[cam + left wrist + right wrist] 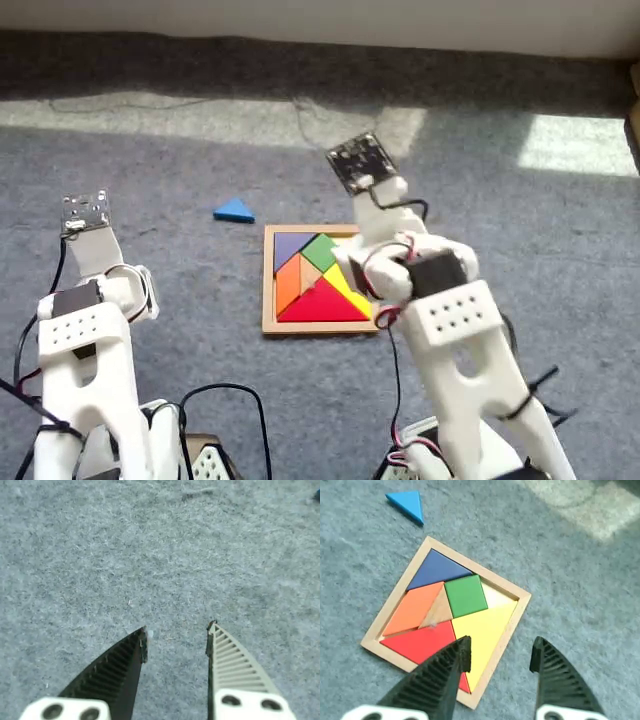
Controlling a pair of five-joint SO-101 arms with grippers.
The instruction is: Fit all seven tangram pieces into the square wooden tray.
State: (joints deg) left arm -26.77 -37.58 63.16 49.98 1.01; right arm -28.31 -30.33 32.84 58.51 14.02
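The square wooden tray lies on grey carpet, also in the high view. In it sit a dark blue triangle, a green square, an orange piece, a red triangle and a yellow triangle. A wood-coloured triangular patch shows between orange and green, and a pale one beside the green square. A light blue triangle lies on the carpet off the tray's far-left corner. My right gripper hangs open above the tray's yellow side. My left gripper is open over bare carpet.
The right arm leans over the tray's right edge in the high view. The left arm stands well to the left of the tray. Cables trail near both arm bases. A sunlit strip crosses the carpet at the back.
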